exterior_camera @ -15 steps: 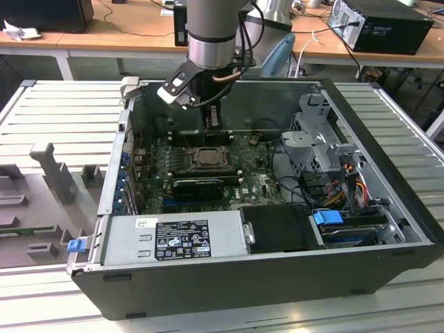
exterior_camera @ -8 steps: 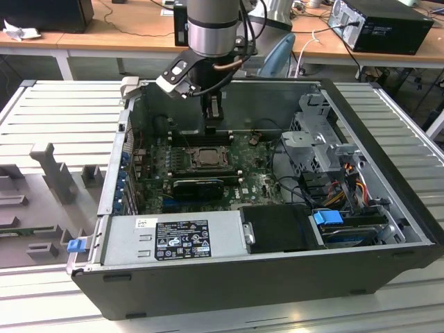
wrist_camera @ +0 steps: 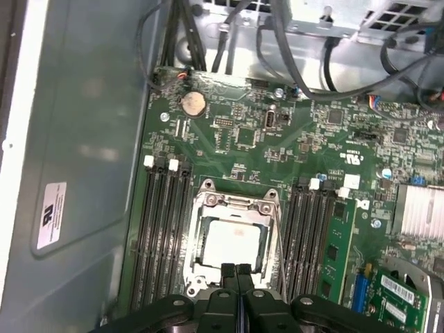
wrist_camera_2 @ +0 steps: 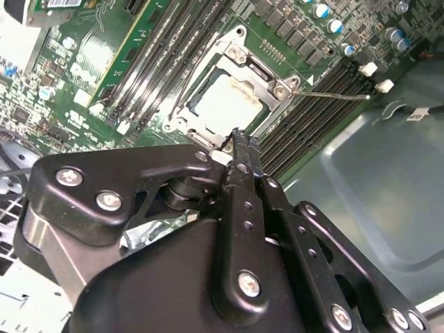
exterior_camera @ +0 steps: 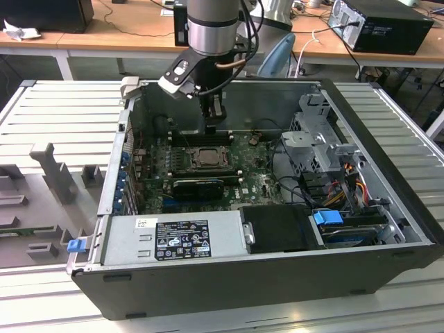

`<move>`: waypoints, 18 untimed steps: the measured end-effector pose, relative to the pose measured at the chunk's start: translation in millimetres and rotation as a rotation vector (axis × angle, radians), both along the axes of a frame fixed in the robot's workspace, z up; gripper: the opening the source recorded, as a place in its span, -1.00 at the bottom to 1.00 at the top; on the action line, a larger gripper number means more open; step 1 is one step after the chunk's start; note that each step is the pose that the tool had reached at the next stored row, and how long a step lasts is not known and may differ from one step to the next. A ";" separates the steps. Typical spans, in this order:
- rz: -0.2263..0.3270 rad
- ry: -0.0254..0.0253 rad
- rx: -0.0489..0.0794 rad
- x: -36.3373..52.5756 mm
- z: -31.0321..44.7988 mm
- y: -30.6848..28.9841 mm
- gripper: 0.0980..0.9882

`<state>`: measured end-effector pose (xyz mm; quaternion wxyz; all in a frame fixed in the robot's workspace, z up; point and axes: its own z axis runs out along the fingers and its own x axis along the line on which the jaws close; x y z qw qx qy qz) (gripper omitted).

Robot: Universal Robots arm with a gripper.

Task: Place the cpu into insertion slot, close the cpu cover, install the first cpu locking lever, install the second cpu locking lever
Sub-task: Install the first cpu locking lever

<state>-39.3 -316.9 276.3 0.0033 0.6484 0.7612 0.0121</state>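
Silvery-beige, the cpu lies seated in the insertion slot, and the cpu cover appears folded flat around it. I judge those two steps done and one lever outstanding. My gripper hovers at the socket's edge, fingers pressed together with nothing between them. The second wrist view adds a thin lever rod standing free over the memory slots. The exterior view places the arm above the green board inside the open case.
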 end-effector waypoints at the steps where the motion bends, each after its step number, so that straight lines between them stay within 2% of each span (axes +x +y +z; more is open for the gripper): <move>1: 0.009 0.0000 0.000 0.0 0.0 0.0 -0.98; 8: 0.038 0.0000 0.000 0.0 0.0 -0.1 -0.98; 10: 0.106 0.0000 0.000 0.0 0.0 0.0 -0.98; 14: 0.188 0.0007 0.000 0.0 -0.1 -0.1 -0.98; 18: 0.244 0.0011 0.001 0.1 -0.3 0.0 -0.98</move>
